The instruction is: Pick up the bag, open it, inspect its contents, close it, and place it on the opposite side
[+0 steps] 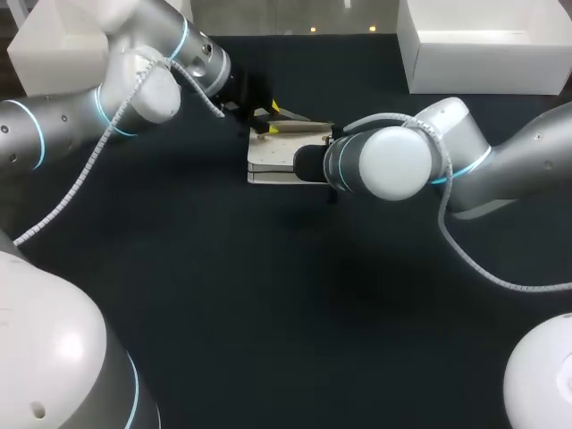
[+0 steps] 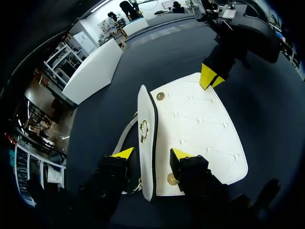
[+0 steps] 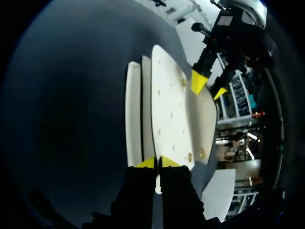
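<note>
Now, your right gripper (image 3: 157, 163) has its yellow tips pinched almost together on the edge of the flap (image 3: 169, 109) of the white bag (image 3: 133, 114); the thin panel runs straight out ahead of those fingers, and the bag's body lies just beside it on the dark table (image 1: 268, 313); your left gripper (image 2: 152, 153) stands half open at the bag's other end, one finger to each side of the narrow edge that carries the gold clasp (image 2: 144, 130) (the finger on the quilted side overlaps the flap, though you cannot tell whether it presses on it; the other finger stands apart from the bag, with the grey strap (image 2: 125, 136) just beside it); it has hold of nothing; ahead of that left gripper the quilted flap lies spread open, a gold snap (image 2: 160, 96) close to the clasp edge, and at the flap's far edge sit the right gripper's yellow tips; seen from overhead, both arms meet at the bag.
</note>
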Tool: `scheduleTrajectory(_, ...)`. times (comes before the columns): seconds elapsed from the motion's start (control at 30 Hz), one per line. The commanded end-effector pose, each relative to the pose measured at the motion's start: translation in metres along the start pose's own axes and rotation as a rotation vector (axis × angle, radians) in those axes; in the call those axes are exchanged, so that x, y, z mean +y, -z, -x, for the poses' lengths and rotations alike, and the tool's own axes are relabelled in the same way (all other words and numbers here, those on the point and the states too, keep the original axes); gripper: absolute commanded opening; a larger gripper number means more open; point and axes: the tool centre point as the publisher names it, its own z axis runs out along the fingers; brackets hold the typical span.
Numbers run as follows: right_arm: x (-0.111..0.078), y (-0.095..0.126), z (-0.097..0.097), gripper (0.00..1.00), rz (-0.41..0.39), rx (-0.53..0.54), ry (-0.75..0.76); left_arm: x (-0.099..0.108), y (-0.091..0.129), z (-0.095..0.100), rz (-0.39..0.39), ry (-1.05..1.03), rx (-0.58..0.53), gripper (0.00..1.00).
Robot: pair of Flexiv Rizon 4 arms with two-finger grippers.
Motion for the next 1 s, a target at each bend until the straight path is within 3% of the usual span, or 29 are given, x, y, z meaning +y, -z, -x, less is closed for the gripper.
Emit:
scheduleTrajectory(0.03, -0.003, -0.001, -0.005, 0.0, 0.014, -0.298, 0.001, 0.003, -0.009, 0.0, 0.012, 0.017, -0.01, 0.5)
scheduleTrajectory(1.0, -0.003, -0.001, -0.005, 0.0, 0.014, -0.298, 0.001, 0.018, -0.041, 0.02, 0.004, 0.11, 0.014, 0.32)
